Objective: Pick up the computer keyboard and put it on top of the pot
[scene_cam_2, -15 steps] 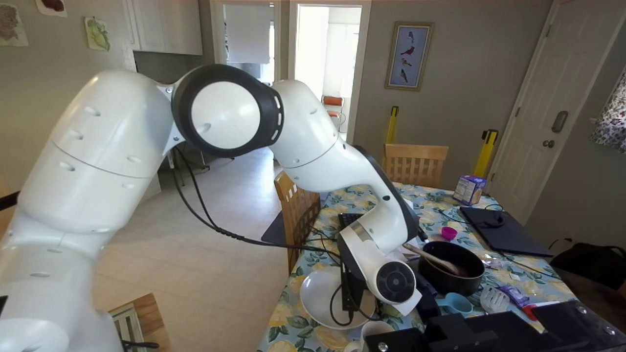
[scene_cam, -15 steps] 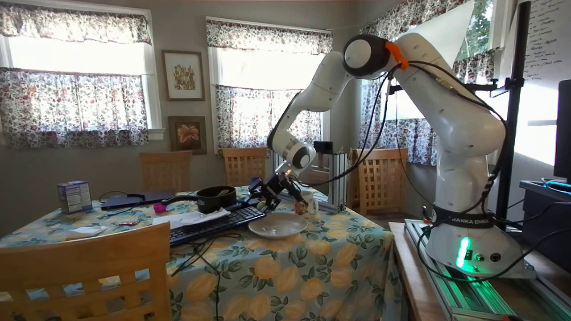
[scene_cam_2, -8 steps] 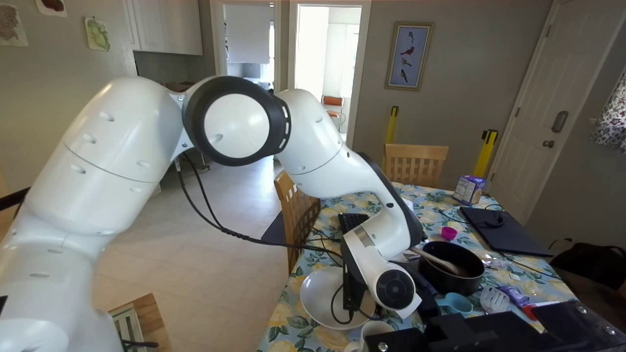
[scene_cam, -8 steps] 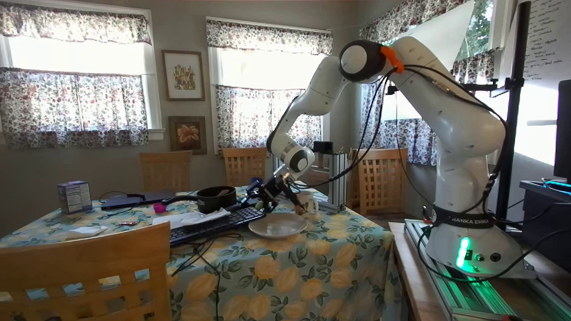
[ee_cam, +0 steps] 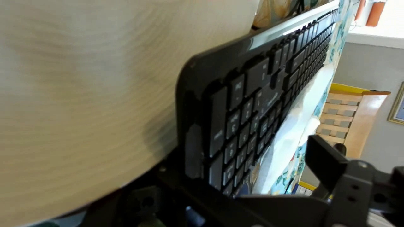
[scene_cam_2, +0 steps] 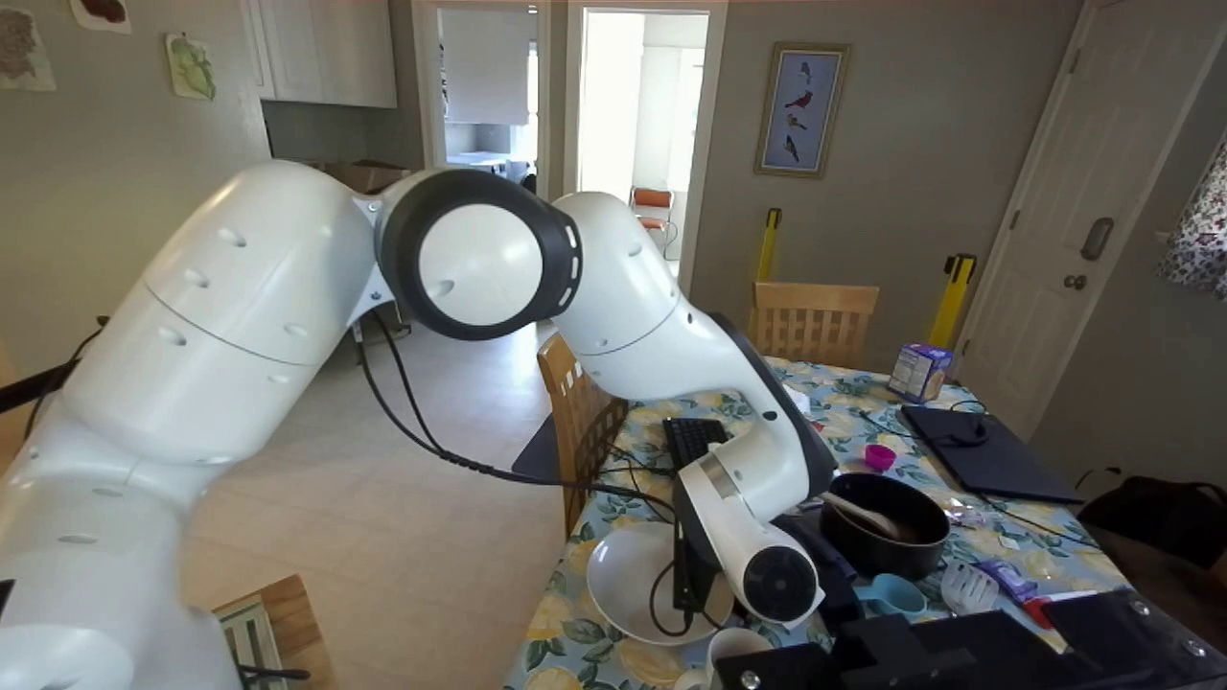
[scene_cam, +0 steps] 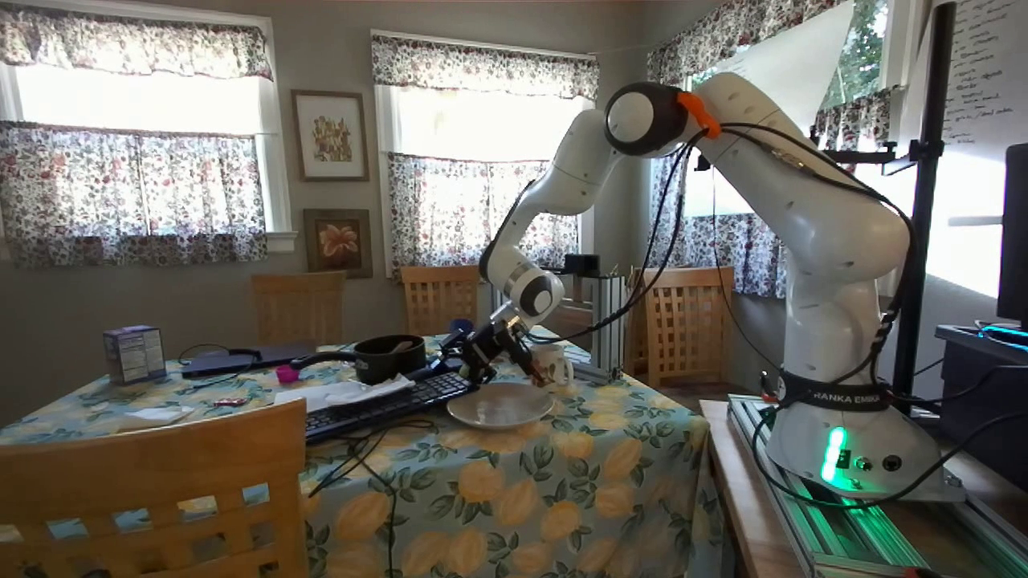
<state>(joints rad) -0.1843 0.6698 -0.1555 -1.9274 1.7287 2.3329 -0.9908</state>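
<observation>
The long black keyboard (scene_cam: 389, 404) lies on the tablecloth, its near end by my gripper. It shows partly behind the arm in an exterior view (scene_cam_2: 692, 439) and large in the wrist view (ee_cam: 243, 123). My gripper (scene_cam: 463, 361) is low over the table, tilted, at that end. In the wrist view the fingers (ee_cam: 258, 154) are spread apart, one dark finger at the keyboard's end, the other off to the right. Whether a finger touches the keyboard cannot be told. The black pot (scene_cam: 389, 360), with a wooden spoon inside, stands behind the keyboard; it also shows in an exterior view (scene_cam_2: 877, 554).
A white plate (scene_cam: 499, 405) sits beside the keyboard's end, with a mug (scene_cam: 556, 366) near it. White papers (scene_cam: 341, 395) lie against the keyboard. A blue scoop (scene_cam_2: 891, 594), a white slotted utensil (scene_cam_2: 968, 586) and a dark laptop (scene_cam_2: 987, 455) are on the table. A chair (scene_cam: 152, 482) stands in front.
The arm has lowered, its elbow sinking and shifting toward the table. The gripper has come down slightly at the keyboard's end. The keyboard and pot look unmoved.
</observation>
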